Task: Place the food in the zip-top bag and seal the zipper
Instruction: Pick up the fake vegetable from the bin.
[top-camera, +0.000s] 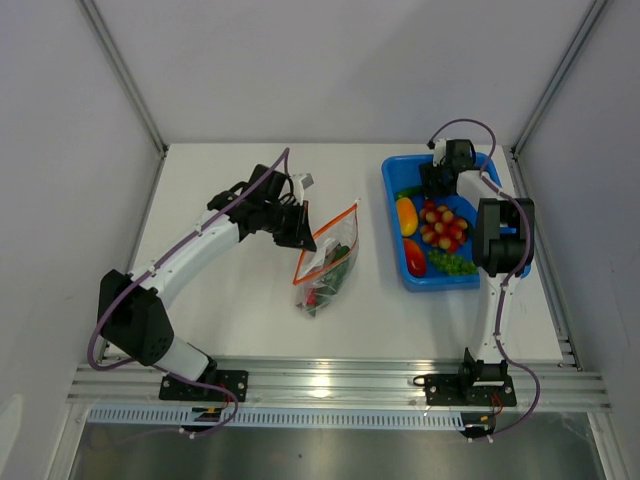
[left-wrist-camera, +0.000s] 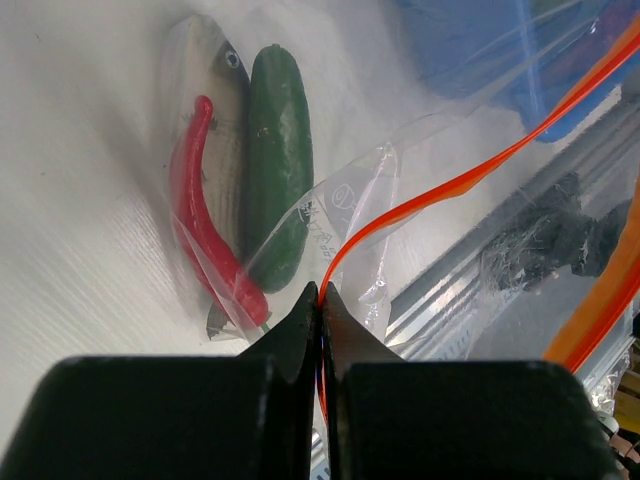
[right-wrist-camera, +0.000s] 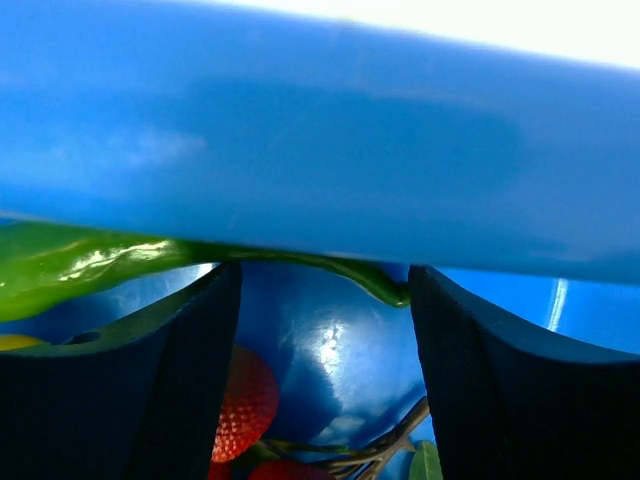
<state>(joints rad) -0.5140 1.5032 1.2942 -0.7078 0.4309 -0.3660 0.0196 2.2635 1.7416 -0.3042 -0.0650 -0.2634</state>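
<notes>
The clear zip-top bag lies mid-table with its orange-red zipper lifted. My left gripper is shut on the zipper at the mouth's edge. The left wrist view shows a grey fish, a green cucumber and a red chilli inside the bag. My right gripper is open, low in the far end of the blue tub. In the right wrist view its gripper straddles the thin end of a green chilli against the tub wall.
The tub holds a mango, lychees, a red pepper and green grapes. A red bumpy fruit lies below the right fingers. White walls enclose the table on both sides; a metal rail runs along the near edge.
</notes>
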